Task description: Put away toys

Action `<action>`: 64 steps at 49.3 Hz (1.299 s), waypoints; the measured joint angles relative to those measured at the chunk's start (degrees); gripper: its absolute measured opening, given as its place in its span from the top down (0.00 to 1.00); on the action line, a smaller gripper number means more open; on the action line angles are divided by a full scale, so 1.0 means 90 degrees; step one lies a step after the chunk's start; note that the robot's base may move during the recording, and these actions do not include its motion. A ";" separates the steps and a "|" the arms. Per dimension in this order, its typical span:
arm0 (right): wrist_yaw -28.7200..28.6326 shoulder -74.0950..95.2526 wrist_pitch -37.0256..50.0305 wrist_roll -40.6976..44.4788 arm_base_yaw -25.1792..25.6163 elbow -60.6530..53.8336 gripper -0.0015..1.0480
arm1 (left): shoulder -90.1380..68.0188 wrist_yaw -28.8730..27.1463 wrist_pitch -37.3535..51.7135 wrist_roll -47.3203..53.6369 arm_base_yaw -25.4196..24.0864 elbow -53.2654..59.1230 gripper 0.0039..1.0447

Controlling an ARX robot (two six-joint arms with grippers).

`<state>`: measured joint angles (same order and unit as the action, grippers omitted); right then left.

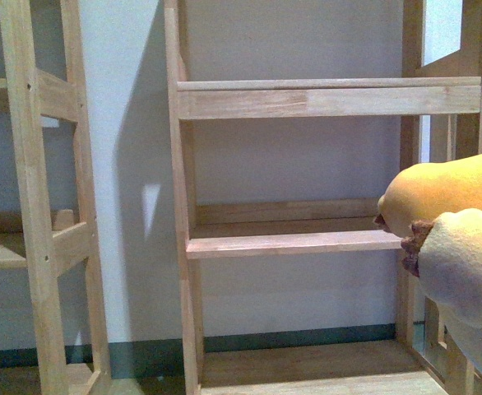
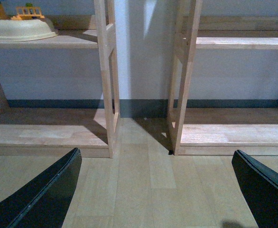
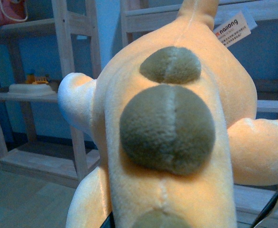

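Note:
The plush animal [image 3: 177, 142] fills the right wrist view, orange-yellow with olive bumps [image 3: 167, 128] down its back and a white hang tag [image 3: 234, 28] near its far end. My right gripper [image 3: 186, 221] is shut on it; only dark finger edges show at the frame's bottom. In the front view the plush animal [image 1: 447, 193] pokes in from the right edge, level with the middle shelf [image 1: 294, 243] of a wooden shelf unit. My left gripper [image 2: 153, 199] hangs open low over the wood floor, its black fingers [image 2: 44, 194] wide apart with nothing between them.
Two wooden shelf units stand against a pale wall with a narrow floor gap [image 2: 143, 137] between them. A cream tray [image 2: 18, 28] with a small yellow toy sits on the left unit's shelf. A pink bag [image 3: 6, 12] sits higher up.

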<state>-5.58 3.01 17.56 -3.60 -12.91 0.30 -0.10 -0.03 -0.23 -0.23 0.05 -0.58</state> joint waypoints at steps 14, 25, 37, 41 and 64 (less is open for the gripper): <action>0.0002 0.0000 0.0000 0.0000 0.0000 0.0000 0.93 | 0.0002 0.0000 0.0000 0.0000 0.0000 0.0000 0.06; 0.0002 0.0000 0.0000 0.0000 0.0000 0.0000 0.93 | 0.0002 0.0000 0.0000 0.0000 0.0000 0.0000 0.06; 0.0002 0.0000 0.0000 0.0000 0.0000 0.0000 0.93 | 0.0007 0.0000 0.0000 -0.0002 0.0002 0.0000 0.06; -0.0010 0.0000 0.0000 0.0000 0.0000 0.0000 0.93 | 0.0007 0.0000 0.0000 0.0000 0.0000 0.0000 0.06; 0.0002 0.0002 0.0000 0.0000 0.0000 0.0000 0.93 | 0.0007 0.0000 0.0000 0.0000 0.0000 0.0000 0.06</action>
<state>-5.56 3.03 17.56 -3.60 -12.91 0.30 -0.03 -0.03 -0.23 -0.23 0.05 -0.58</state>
